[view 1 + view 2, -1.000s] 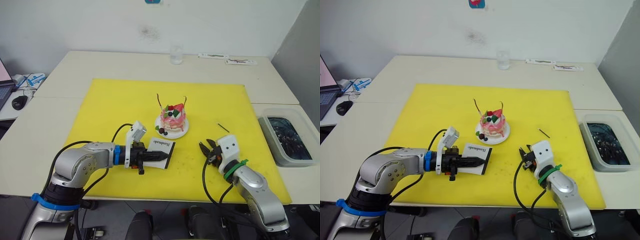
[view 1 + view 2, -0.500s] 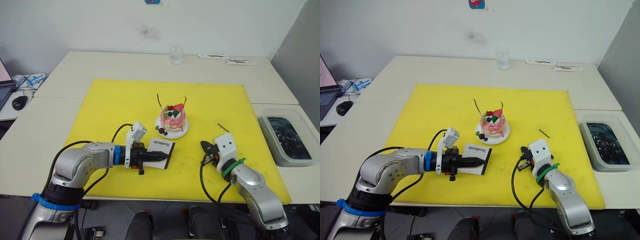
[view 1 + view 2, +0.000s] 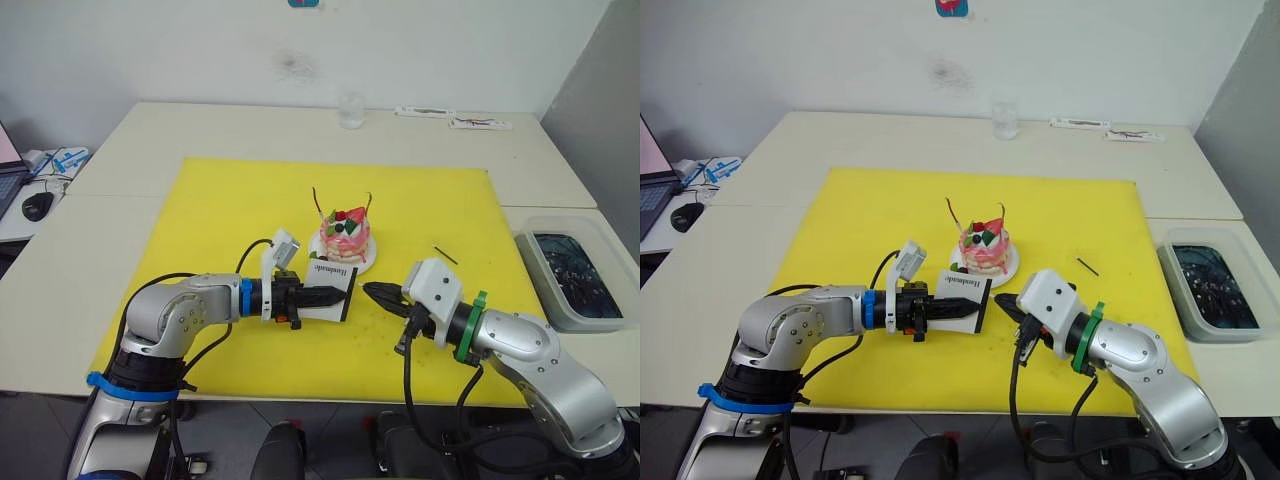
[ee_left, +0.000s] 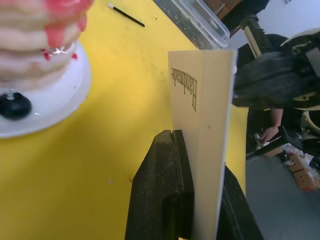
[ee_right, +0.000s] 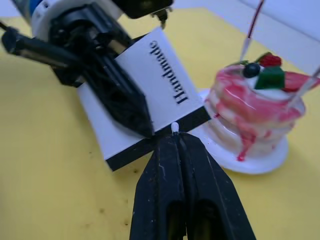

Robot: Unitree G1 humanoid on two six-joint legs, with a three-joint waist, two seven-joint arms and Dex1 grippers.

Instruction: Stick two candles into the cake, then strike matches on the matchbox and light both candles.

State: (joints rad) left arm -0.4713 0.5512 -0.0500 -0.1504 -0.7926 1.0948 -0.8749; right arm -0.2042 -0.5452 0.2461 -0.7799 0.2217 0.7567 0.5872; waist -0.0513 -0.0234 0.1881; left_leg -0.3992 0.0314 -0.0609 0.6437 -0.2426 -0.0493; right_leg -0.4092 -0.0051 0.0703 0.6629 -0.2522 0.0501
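The pink-and-white cake (image 3: 345, 238) sits on its white plate (image 3: 366, 266) with two thin reddish candles (image 3: 316, 201) (image 3: 369, 204) standing in it. My left gripper (image 3: 318, 297) is shut on the white matchbox (image 3: 331, 285) and holds it on edge just in front of the plate. My right gripper (image 5: 177, 137) is shut on a match (image 5: 174, 127). The match's pale tip is just short of the matchbox's (image 5: 145, 95) dark strip. A second match (image 3: 446, 256) lies on the mat to the right of the cake.
A yellow mat (image 3: 210, 200) covers the table's middle. A glass (image 3: 351, 110) and flat packets (image 3: 455, 118) stand at the back edge. A clear bin (image 3: 575, 275) with dark contents sits at the right, and a mouse (image 3: 38, 205) at the far left.
My left gripper has kept hold of the matchbox and moved it slightly right, toward the plate. My right gripper has swung left with the match toward the matchbox's strip.
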